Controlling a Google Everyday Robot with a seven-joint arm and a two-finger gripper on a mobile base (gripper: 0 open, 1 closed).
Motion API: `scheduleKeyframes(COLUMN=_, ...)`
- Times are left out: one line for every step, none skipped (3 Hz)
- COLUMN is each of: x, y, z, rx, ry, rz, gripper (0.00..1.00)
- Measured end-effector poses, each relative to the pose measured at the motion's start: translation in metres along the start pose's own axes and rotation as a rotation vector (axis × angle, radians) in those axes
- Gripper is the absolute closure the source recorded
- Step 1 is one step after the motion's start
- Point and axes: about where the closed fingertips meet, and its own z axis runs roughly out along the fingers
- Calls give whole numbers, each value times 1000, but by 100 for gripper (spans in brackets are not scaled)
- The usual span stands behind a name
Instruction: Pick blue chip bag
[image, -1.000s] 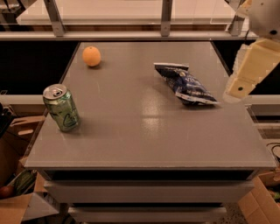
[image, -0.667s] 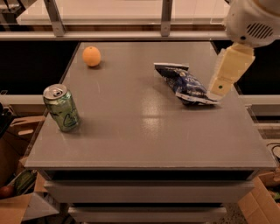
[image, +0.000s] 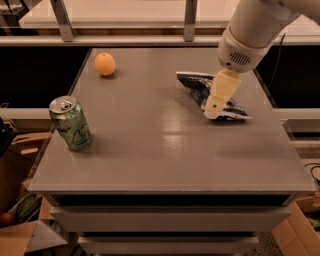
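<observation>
The blue chip bag (image: 199, 85) lies flat on the grey table (image: 165, 140) at the right, dark blue with white print, running from upper left to lower right. My gripper (image: 214, 110) hangs from the white arm at the upper right, directly over the bag's middle, its cream tip still well above the table. The arm covers part of the bag.
A green soda can (image: 70, 123) stands upright near the table's left edge. An orange fruit (image: 105, 64) sits at the far left. A rail and posts run behind the table. Cardboard boxes (image: 20, 235) lie on the floor at lower left.
The arm has swung in from the right edge of the view toward the left and down, so the gripper now sits over the bag instead of beside it.
</observation>
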Motion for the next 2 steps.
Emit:
scheduleKeyframes(x=-16, y=-1, z=44, rx=-61, ry=-4, rz=5, gripper=0)
scheduleKeyframes(x=-26, y=2, z=80, rx=-121, ry=-2, rz=3, gripper=16)
